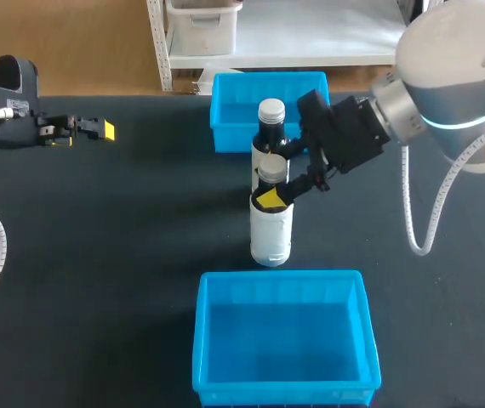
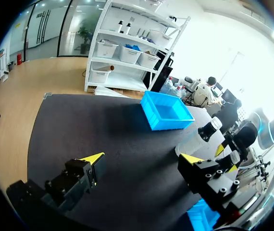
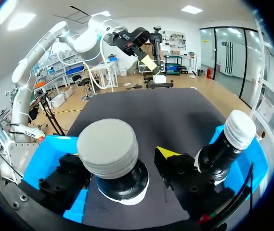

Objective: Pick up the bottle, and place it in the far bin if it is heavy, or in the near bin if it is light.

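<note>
Right gripper (image 1: 289,191) sits at the neck of the front bottle (image 1: 271,234), just under its grey cap. It has not yet closed on the bottle. In the right wrist view, the cap of that bottle (image 3: 108,149) fills the space at the gripper (image 3: 120,168).

The dark table (image 1: 98,255) carries everything. The near bin (image 1: 281,277), blue and open-topped, lies at the table's front edge. The far bin (image 1: 225,127), also blue, lies at the back. The front bottle stands upright on the table between the two bins, in neither of them. The right arm comes in from the right and reaches to the middle.

A rear bottle (image 1: 270,140) with the same grey cap stands upright just behind the front one, close to the far bin's near wall. In the right wrist view it shows (image 3: 228,144) just beside the gripper.

The left gripper (image 1: 98,130) hangs over the table's left side, well apart from the bottles. In the left wrist view its fingers (image 2: 91,161) stand wide apart with nothing between them.
</note>
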Motion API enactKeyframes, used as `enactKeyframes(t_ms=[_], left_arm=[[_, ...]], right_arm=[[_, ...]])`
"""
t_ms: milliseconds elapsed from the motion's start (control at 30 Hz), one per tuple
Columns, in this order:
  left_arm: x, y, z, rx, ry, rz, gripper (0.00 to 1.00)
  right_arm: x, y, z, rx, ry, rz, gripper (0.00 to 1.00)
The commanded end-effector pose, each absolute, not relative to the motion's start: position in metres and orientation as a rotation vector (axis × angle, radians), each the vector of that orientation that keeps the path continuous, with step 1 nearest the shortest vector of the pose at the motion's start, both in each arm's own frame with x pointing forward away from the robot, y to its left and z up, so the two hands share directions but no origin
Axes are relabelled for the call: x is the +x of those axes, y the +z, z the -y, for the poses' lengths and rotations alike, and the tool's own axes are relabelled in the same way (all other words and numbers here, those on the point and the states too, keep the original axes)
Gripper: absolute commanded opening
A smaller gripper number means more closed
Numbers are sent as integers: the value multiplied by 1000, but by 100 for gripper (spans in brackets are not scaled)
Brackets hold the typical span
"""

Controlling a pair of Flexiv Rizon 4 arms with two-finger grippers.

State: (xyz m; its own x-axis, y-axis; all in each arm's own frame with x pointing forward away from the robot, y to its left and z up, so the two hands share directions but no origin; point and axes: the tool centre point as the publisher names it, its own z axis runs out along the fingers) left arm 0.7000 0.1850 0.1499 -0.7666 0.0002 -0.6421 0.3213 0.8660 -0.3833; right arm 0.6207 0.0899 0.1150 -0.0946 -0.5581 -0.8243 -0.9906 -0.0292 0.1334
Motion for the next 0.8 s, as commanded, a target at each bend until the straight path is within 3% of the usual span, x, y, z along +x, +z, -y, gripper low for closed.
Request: enactKeyframes(t_ms=[33, 267, 433, 533, 633, 667, 800], left_arm=[[700, 150, -185, 232, -636, -2374, 100], [700, 150, -185, 232, -636, -2374, 100], [700, 150, -185, 232, -636, -2374, 100], [700, 150, -185, 232, -636, -2374, 100], [700, 150, -185, 232, -636, -2374, 100], [700, 150, -185, 232, -636, -2374, 100], [700, 150, -185, 232, -636, -2374, 100]], right_arm=[[621, 114, -91, -1632, 1018, -1698, 73], [619, 112, -90, -1631, 1023, -1701, 53], [619, 112, -86, -1623, 1019, -1707, 56], [619, 113, -85, -1624, 1017, -1707, 75], [618, 114, -84, -1626, 1015, -1704, 86], [618, 114, -84, -1627, 1015, -1703, 100], [618, 115, -82, -1625, 1014, -1703, 100]])
